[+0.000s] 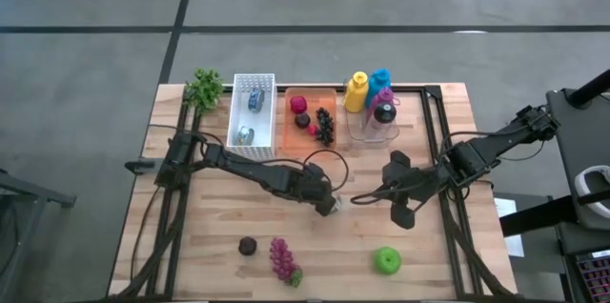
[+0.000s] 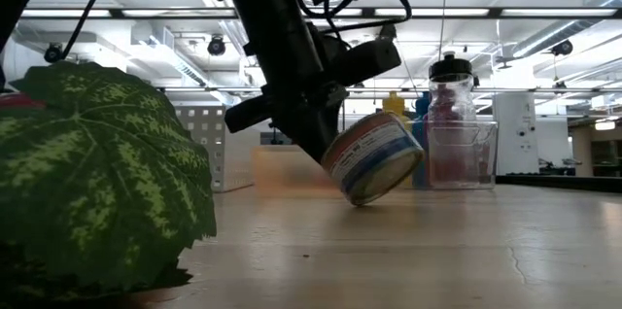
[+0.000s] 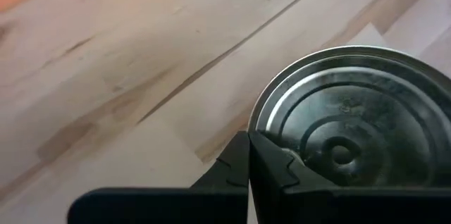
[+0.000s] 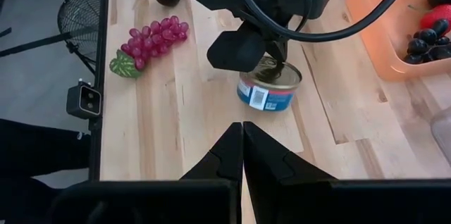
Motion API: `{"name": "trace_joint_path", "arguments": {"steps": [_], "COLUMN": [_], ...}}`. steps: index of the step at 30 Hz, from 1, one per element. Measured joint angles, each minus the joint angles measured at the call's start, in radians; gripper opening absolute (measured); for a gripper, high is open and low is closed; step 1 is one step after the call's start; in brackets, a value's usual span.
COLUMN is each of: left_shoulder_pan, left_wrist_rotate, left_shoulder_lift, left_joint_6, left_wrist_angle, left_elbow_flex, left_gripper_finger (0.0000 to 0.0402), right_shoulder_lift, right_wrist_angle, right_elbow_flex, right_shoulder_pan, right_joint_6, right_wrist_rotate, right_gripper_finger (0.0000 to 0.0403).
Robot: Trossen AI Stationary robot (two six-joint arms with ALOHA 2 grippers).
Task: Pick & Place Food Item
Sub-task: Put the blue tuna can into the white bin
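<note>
Cans (image 1: 255, 100) number three (two in the white basket (image 1: 253, 81)).

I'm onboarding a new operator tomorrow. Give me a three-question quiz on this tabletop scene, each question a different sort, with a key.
1. True or false: the left pincer grips the rim of the blue-labelled round metal can.
2. In the low view, the can is: A) tilted, B) flat, C) upside down.
3. Fill in: the green apple lies on the wooden ____.

Key: 1 true; 2 A; 3 table.
</note>
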Motion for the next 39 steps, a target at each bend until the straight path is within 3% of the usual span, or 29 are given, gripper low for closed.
{"name": "trace_joint_path", "arguments": {"steps": [26,39], "left_shoulder_pan": [0.009,0.015], "left_wrist_rotate": [0.021,0.027], "left_shoulder_lift": [-0.003,-0.086], "left_joint_6": [-0.011,-0.008], "left_wrist_angle": [-0.034,-0.099], "left_elbow_flex": [-0.079,-0.079], "left_gripper_finger": [0.0003,0.0003], "right_shoulder_lift": [0.001,0.001], "right_wrist_angle": [0.024,0.024], "right_elbow_flex": [0.0,0.0], "right_shoulder_pan": [0.0,0.0], "right_joint_6": [0.007,0.007], "right_wrist_rotate": [0.0,0.001], "right_gripper_finger": [0.0008,0.0008]}}
